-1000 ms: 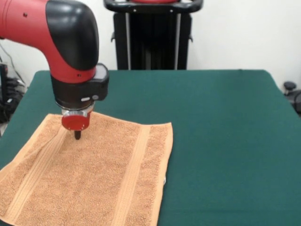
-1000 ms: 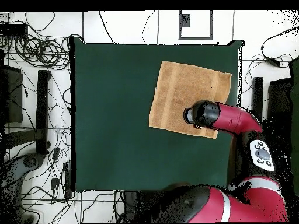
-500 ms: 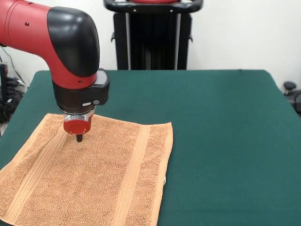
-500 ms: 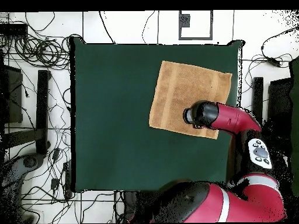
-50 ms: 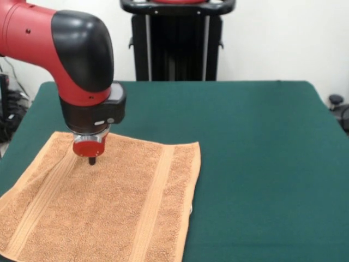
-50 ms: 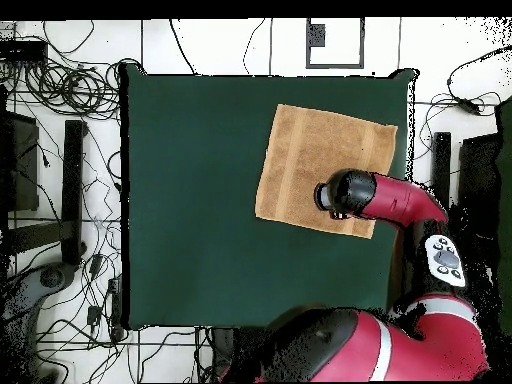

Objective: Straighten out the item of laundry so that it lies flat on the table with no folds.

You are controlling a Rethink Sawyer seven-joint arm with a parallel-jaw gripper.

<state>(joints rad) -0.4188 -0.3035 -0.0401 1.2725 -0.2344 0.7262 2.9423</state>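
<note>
The hand (image 5: pixel 91 161), whose opening we could not tell, pointed down at the towel (image 5: pixel 103 207), which we saw lying flat near one corner of the green desk (image 5: pixel 256 153).

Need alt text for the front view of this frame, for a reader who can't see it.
An orange-tan towel lies spread flat at one corner of a green table, with no folds showing. A red and black arm reaches down over it, the gripper tip at or just above the towel near one woven band.
</note>
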